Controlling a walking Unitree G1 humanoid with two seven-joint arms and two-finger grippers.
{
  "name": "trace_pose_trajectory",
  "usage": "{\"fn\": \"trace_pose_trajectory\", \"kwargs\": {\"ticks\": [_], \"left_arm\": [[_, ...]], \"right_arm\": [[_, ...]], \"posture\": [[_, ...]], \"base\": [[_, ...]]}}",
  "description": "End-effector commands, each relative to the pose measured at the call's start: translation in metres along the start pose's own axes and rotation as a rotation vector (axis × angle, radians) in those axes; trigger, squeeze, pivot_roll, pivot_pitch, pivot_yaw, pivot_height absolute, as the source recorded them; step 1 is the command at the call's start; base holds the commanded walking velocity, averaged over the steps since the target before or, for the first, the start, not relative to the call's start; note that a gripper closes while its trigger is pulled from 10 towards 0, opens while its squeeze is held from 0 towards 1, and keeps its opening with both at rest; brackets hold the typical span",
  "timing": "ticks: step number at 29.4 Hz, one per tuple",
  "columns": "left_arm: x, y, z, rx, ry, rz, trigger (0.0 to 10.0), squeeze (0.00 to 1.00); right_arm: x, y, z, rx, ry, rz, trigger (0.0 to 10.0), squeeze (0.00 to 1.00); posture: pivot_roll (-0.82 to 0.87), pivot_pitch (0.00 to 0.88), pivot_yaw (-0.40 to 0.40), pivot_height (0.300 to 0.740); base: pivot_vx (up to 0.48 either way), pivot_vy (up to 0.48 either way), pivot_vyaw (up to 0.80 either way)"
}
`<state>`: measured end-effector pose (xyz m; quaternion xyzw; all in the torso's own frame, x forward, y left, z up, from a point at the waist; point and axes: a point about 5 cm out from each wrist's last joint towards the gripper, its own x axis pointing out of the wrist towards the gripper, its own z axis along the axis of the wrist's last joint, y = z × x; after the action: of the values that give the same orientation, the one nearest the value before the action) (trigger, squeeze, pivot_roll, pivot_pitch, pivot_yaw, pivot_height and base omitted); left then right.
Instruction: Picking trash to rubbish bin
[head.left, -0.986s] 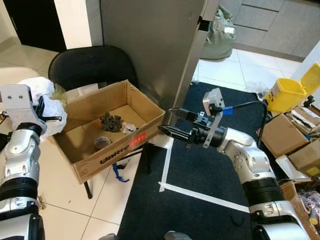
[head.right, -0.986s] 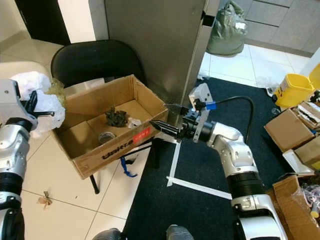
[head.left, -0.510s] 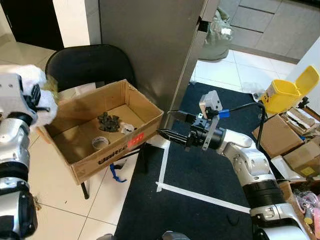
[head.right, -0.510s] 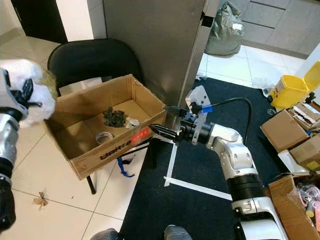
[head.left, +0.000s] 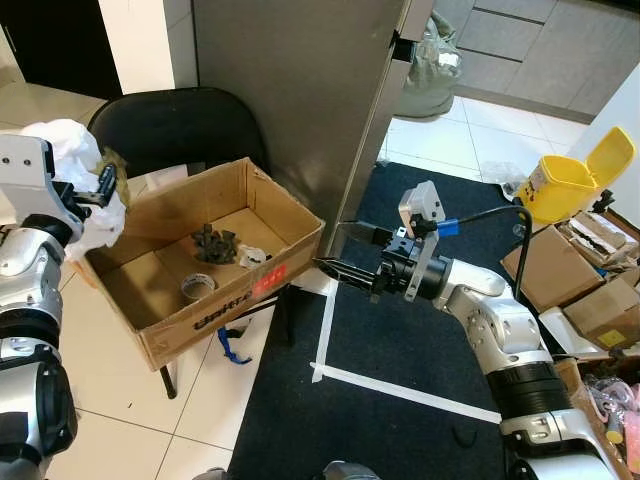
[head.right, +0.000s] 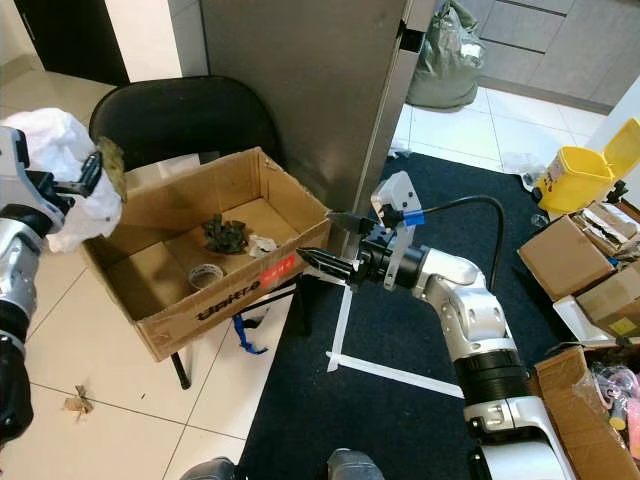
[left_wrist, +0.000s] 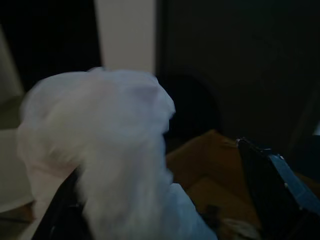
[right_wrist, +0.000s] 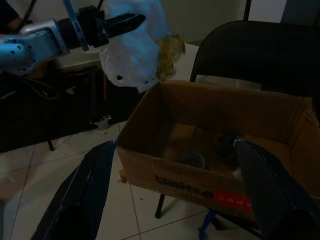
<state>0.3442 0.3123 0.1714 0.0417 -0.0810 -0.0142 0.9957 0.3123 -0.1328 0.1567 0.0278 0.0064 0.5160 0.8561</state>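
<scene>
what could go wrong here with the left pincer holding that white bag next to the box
1. The left pincer holds the white plastic bag by the cardboard box's outer corner, not clearly over the opening; released now, it may land on the floor.
2. The box overhangs the black chair; a nudge could tip it.
3. The open right pincer hovers near the box's other corner and could bump it.

Black chair (head.left: 165, 125) tucked against a tall grey cabinet panel (head.left: 300, 90). Dark mat (head.left: 400, 400) on the tiled floor with white tape lines (head.left: 400, 392) across it. Yellow lidded bucket (head.left: 572, 183) off to the right, just beside a few smaller cardboard boxes (head.left: 592, 290). Grey-green bag (head.left: 425, 75) slumped further back.
</scene>
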Motion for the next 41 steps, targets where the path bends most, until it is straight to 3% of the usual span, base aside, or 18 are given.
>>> {"fn": "trace_pose_trajectory", "kwargs": {"ticks": [1, 4, 5, 6, 7, 13, 15, 17, 19, 21, 23, 24, 26, 27, 30, 34, 39, 41], "left_arm": [[0.005, -0.018, -0.007, -0.068, 0.02, -0.105, 10.0, 1.0], [0.005, -0.022, -0.011, -0.083, 0.045, -0.143, 10.0, 1.0], [0.003, -0.021, -0.024, -0.044, 0.172, -0.099, 10.0, 0.94], [0.003, -0.021, -0.024, -0.044, 0.172, -0.099, 10.0, 0.94], [0.002, -0.019, -0.029, -0.024, 0.224, -0.065, 10.0, 0.0], [-0.007, -0.01, -0.047, 0.001, 0.394, 0.037, 10.0, 0.0], [-0.005, -0.009, -0.042, -0.016, 0.362, 0.048, 10.0, 0.0], [0.015, -0.021, -0.007, -0.113, 0.105, -0.076, 10.0, 0.0], [0.018, -0.024, -0.001, -0.113, 0.066, -0.107, 10.0, 0.0], [0.029, -0.052, 0.024, -0.125, -0.111, -0.252, 10.0, 0.0], [0.03, -0.068, 0.034, -0.128, -0.176, -0.311, 10.0, 0.0], [0.029, -0.09, 0.041, -0.105, -0.222, -0.362, 10.0, 0.0], [0.028, -0.098, 0.044, -0.097, -0.235, -0.381, 10.0, 0.0], [0.023, -0.123, 0.05, -0.122, -0.277, -0.425, 10.0, 0.0], [0.018, -0.142, 0.055, -0.162, -0.298, -0.451, 10.0, 0.0], [-0.004, -0.205, 0.033, -0.289, -0.247, -0.475, 10.0, 0.0], [-0.015, -0.203, 0.015, -0.339, -0.151, -0.343, 10.0, 0.0], [-0.018, -0.189, 0.014, -0.35, -0.125, -0.324, 10.0, 0.0]], "right_arm": [[-0.003, 0.0, 0.0, 0.001, 0.003, -0.01, 10.0, 0.0], [-0.003, 0.0, 0.0, 0.001, 0.003, -0.011, 10.0, 0.0], [-0.003, 0.0, 0.0, 0.0, 0.004, -0.014, 10.0, 0.0], [-0.003, 0.0, 0.0, 0.0, 0.004, -0.014, 10.0, 0.0], [-0.003, 0.0, 0.0, 0.0, 0.005, -0.014, 10.0, 0.0], [-0.003, 0.001, 0.0, -0.001, 0.005, -0.016, 10.0, 0.0], [-0.003, 0.001, 0.0, -0.001, 0.005, -0.018, 10.0, 0.0], [-0.003, 0.001, -0.001, 0.005, 0.001, -0.021, 10.0, 0.0], [-0.002, 0.001, -0.001, 0.006, 0.0, -0.021, 10.0, 0.0], [-0.001, 0.001, -0.001, 0.01, -0.007, -0.022, 10.0, 0.0], [0.0, 0.001, -0.001, 0.012, -0.012, -0.025, 10.0, 0.0], [0.001, 0.0, 0.0, 0.024, -0.031, -0.04, 10.0, 0.0], [0.002, 0.0, 0.0, 0.029, -0.038, -0.047, 10.0, 0.0], [0.004, -0.002, 0.002, 0.038, -0.06, -0.067, 10.0, 0.0], [0.006, -0.003, 0.003, 0.04, -0.075, -0.087, 10.0, 0.0], [0.012, -0.019, 0.013, 0.102, -0.165, -0.261, 10.0, 0.0], [0.017, -0.022, 0.009, 0.106, -0.147, -0.314, 10.0, 0.0], [0.018, -0.025, 0.006, 0.133, -0.158, -0.345, 10.0, 0.0]], "posture": [[-0.09, 0.0, -0.09, 0.74], [-0.09, 0.0, -0.09, 0.74], [-0.09, 0.0, -0.09, 0.74], [-0.09, 0.0, -0.09, 0.74], [-0.09, 0.0, -0.09, 0.74], [-0.09, 0.0, -0.086, 0.74], [-0.09, 0.0, -0.086, 0.74], [-0.08, 0.0, -0.092, 0.74], [-0.07, 0.0, -0.09, 0.74], [-0.07, 0.0, -0.084, 0.74], [-0.06, 0.0, -0.083, 0.74], [-0.06, 0.0, -0.083, 0.74], [-0.06, 0.0, -0.081, 0.74], [-0.05, 0.0, -0.078, 0.74], [-0.05, 0.0, -0.074, 0.74], [-0.04, 0.0, -0.055, 0.74], [-0.04, 0.0, -0.048, 0.74], [-0.02, 0.0, -0.05, 0.74]], "base": [[0.0, 0.0, 0.0], [0.0, 0.0, 0.0], [0.0, 0.0, 0.0], [0.0, 0.0, 0.0], [0.0, 0.0, 0.0], [0.0, 0.0, 0.0], [0.0, 0.0, 0.0], [0.0, 0.0, 0.0], [0.0, 0.0, 0.0], [0.0, 0.0, 0.0], [0.0, 0.0, 0.0], [0.0, 0.0, 0.0], [0.0, 0.0, 0.0], [0.0, 0.0, 0.0], [0.0, 0.0, 0.0], [0.0, 0.0, 0.0], [0.0, 0.0, 0.0], [0.0, 0.0, 0.0]]}}
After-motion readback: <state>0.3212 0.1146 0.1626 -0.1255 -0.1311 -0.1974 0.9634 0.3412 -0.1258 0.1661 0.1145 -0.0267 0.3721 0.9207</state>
